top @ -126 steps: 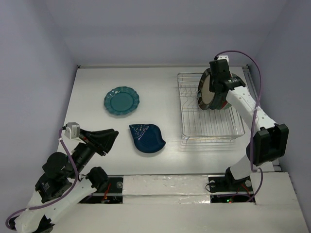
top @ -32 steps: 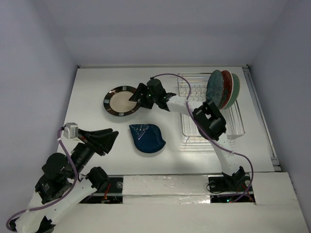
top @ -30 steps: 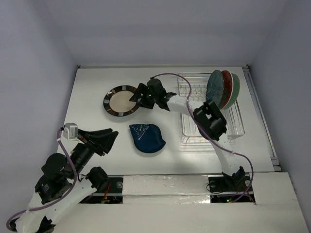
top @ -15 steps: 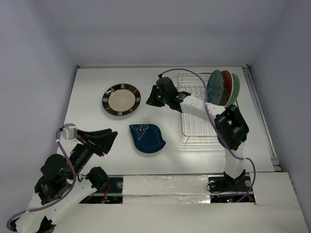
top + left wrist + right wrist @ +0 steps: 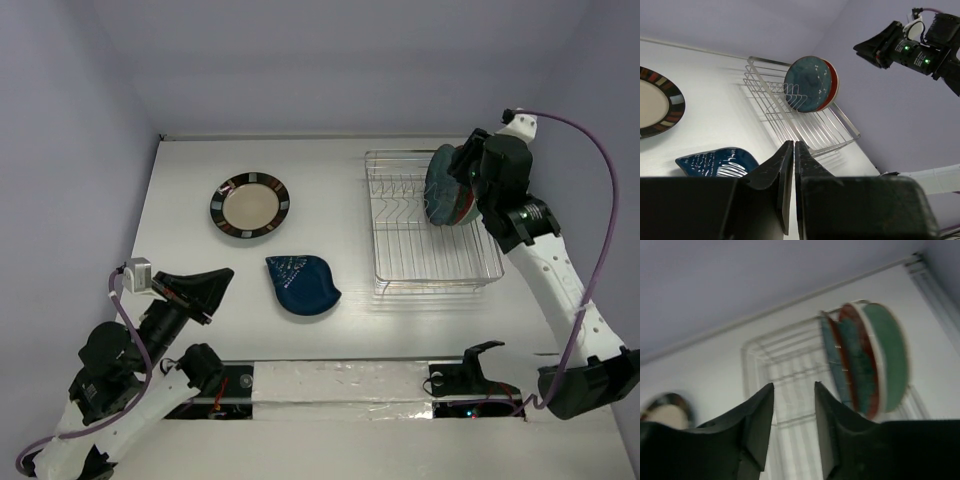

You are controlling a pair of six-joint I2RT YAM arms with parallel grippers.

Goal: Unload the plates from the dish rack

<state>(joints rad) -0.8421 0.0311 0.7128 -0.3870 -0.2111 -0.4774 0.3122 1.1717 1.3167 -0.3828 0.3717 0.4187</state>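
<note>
The silver wire dish rack (image 5: 430, 250) stands at the right. Three plates lean upright at its far right end: a dark teal one (image 5: 441, 190) in front, a red-rimmed one (image 5: 861, 365) and a pale green one (image 5: 888, 355) behind. My right gripper (image 5: 466, 168) hovers open and empty just above them (image 5: 794, 390). The dark-rimmed cream plate (image 5: 250, 206) and the dark blue leaf plate (image 5: 303, 285) lie flat on the table. The teal scalloped plate is hidden. My left gripper (image 5: 207, 290) is shut and empty at the near left (image 5: 793, 146).
The white table (image 5: 340, 180) is boxed in by pale walls at the back and both sides. The rack's left part (image 5: 785, 117) holds only bare tines. The right arm (image 5: 545, 265) reaches along the right edge of the rack.
My right arm has swung back from beside the cream plate to above the plates in the rack, its gripper empty. The left arm has barely moved.
</note>
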